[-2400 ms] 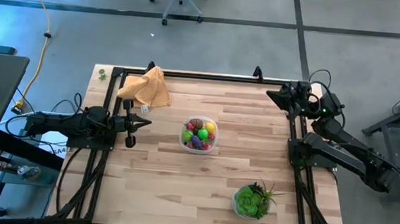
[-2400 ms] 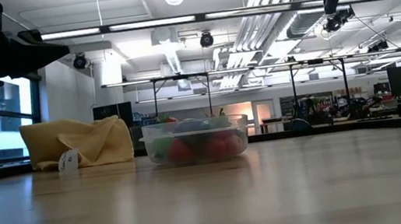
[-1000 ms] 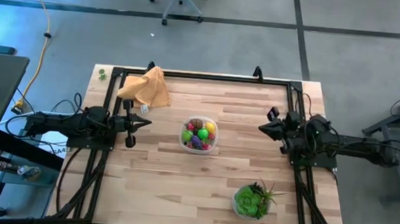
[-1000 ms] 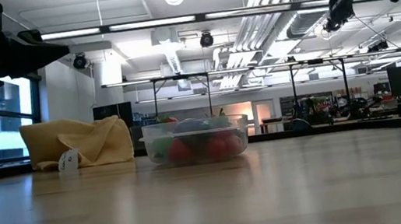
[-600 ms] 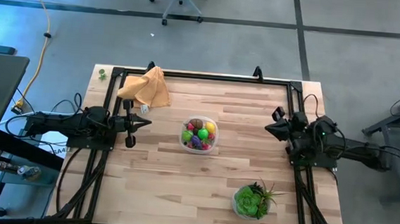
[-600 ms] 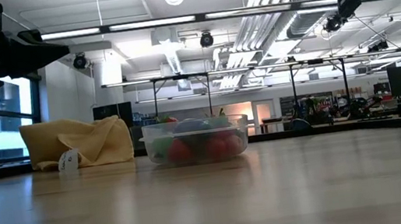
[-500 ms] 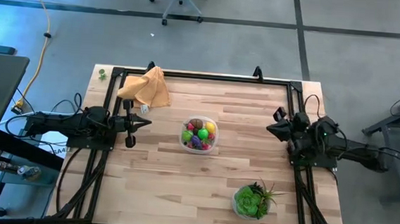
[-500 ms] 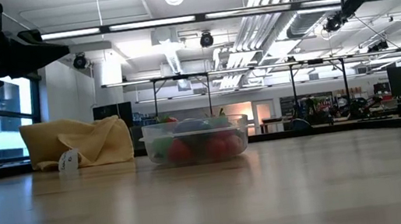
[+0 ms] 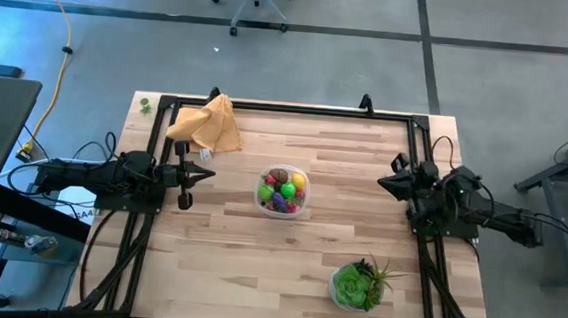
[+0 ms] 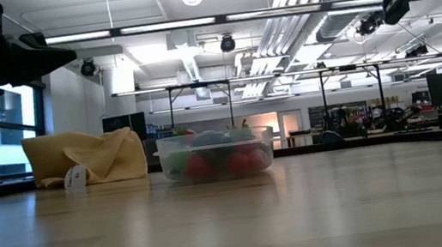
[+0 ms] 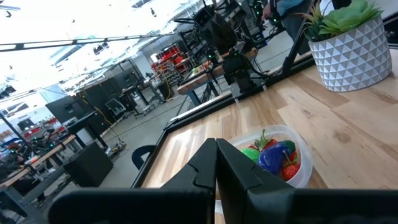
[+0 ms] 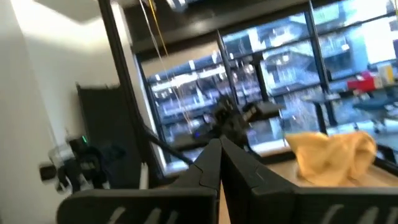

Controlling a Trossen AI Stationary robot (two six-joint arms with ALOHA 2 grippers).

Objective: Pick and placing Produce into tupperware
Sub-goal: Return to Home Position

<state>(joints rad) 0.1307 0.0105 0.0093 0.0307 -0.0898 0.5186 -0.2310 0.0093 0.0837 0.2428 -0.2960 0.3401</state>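
Observation:
The round clear tupperware (image 9: 283,191) stands at the table's middle, filled with the produce (image 9: 282,192): red, green, yellow, purple and brown pieces, also seen through the tupperware's wall (image 10: 218,160) and in the left wrist view (image 11: 273,157). My left gripper (image 9: 211,175) is shut and level, raised at the table's left edge, pointing at the tupperware. My right gripper (image 9: 383,182) is shut, raised at the right edge, tipped slightly up. Neither touches anything.
An orange-tan cloth (image 9: 207,124) lies bunched at the far left corner. A leafy green plant in a white pot (image 9: 357,285) stands near the front right. A black frame (image 9: 288,108) runs along the table's edges. Bare wood surrounds the tupperware.
My right gripper has moved down and toward the near side along the table's right edge, staying shut with nothing in it. The tupperware and its produce have not moved.

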